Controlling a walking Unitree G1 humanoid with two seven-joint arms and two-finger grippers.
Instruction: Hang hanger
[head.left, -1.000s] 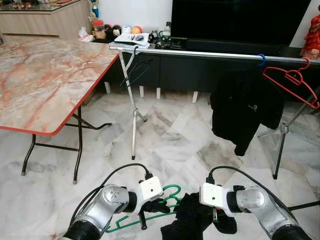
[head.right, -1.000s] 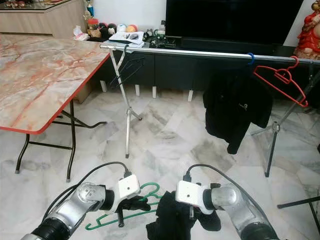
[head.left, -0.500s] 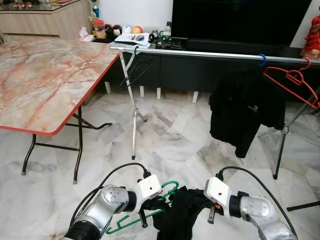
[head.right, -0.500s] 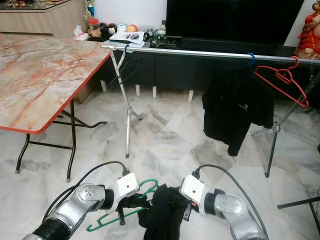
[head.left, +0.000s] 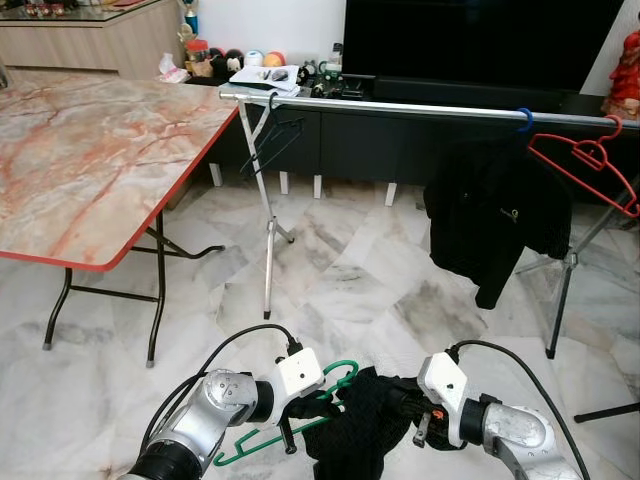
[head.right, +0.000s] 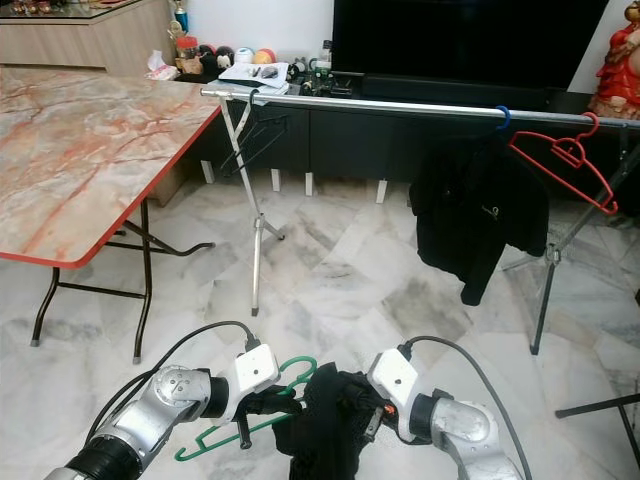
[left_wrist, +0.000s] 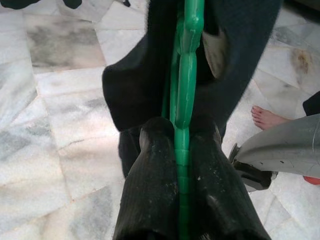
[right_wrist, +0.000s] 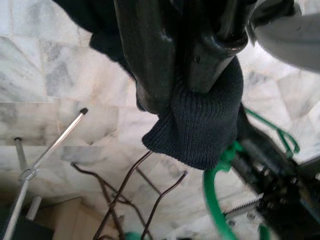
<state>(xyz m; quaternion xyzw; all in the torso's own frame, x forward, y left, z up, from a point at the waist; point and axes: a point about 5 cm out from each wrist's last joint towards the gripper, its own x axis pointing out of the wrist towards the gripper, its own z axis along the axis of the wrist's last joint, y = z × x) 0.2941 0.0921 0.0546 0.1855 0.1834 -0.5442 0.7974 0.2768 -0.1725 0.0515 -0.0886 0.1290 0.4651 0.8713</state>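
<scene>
Hanger (head.left: 300, 425) pinched flat between my left gripper (left_wrist: 179, 150) fingers; right gripper (right_wrist: 192, 75) is clamped on the black garment (head.left: 365, 425) bunched between them, near and low. I'd seat the cloth evenly over both shoulders before lifting. The rail (head.left: 400, 106) stands far ahead, well apart.

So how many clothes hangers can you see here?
4: a green plastic hanger in the robot's left tool, a black wire hanger at the silver rail's left end, a blue hook carrying a black garment, a red hanger rightmost. Others may be hidden.
</scene>
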